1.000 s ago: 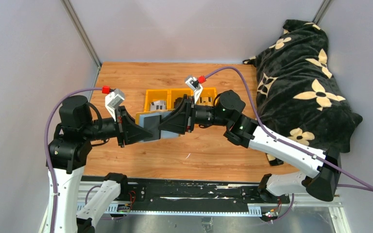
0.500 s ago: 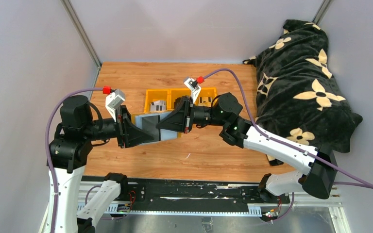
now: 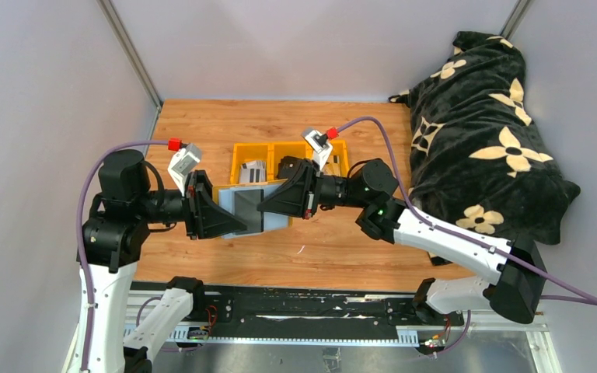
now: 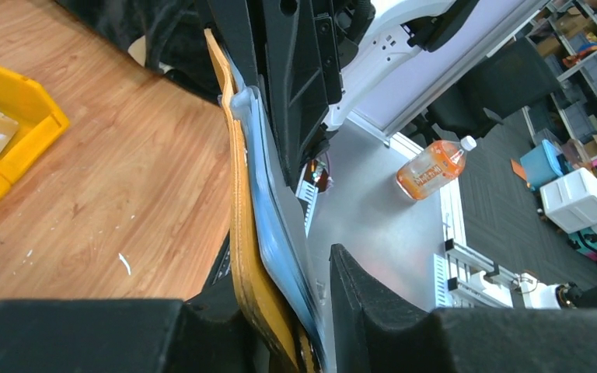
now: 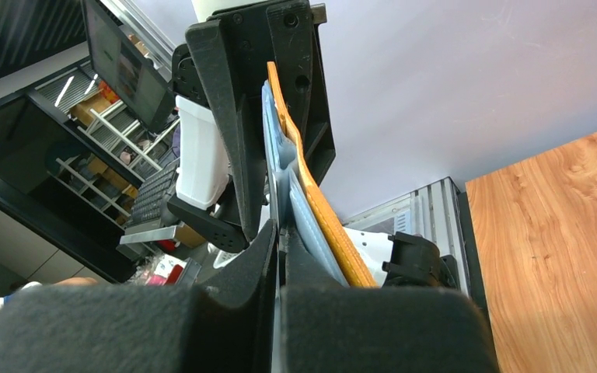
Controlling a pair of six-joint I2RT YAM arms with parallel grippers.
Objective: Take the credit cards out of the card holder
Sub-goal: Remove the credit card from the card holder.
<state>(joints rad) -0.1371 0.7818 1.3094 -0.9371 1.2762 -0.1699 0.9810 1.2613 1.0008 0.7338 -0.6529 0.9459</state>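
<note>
The mustard-yellow card holder (image 3: 274,221) hangs open between my two grippers above the table's middle, its grey-blue lining facing up. A dark grey credit card (image 3: 246,205) shows in the lining. My left gripper (image 3: 229,221) comes in from the left. In the left wrist view the card holder (image 4: 241,225) leans on one finger of the left gripper (image 4: 280,287), with a gap to the other finger, so it is open. My right gripper (image 3: 268,204) comes in from the right. In the right wrist view the right gripper (image 5: 278,233) is shut on a thin pale credit card (image 5: 274,167) beside the card holder (image 5: 319,202).
Yellow bins (image 3: 288,149) stand just behind the grippers, with cards lying in them. A black floral blanket (image 3: 482,132) is heaped along the right side. A black rail (image 3: 295,307) runs along the near edge. Bare wood (image 3: 311,249) lies in front of the grippers.
The right jaws have shut on the thin card and the left jaws have parted. The card holder has turned a little, at about the same height.
</note>
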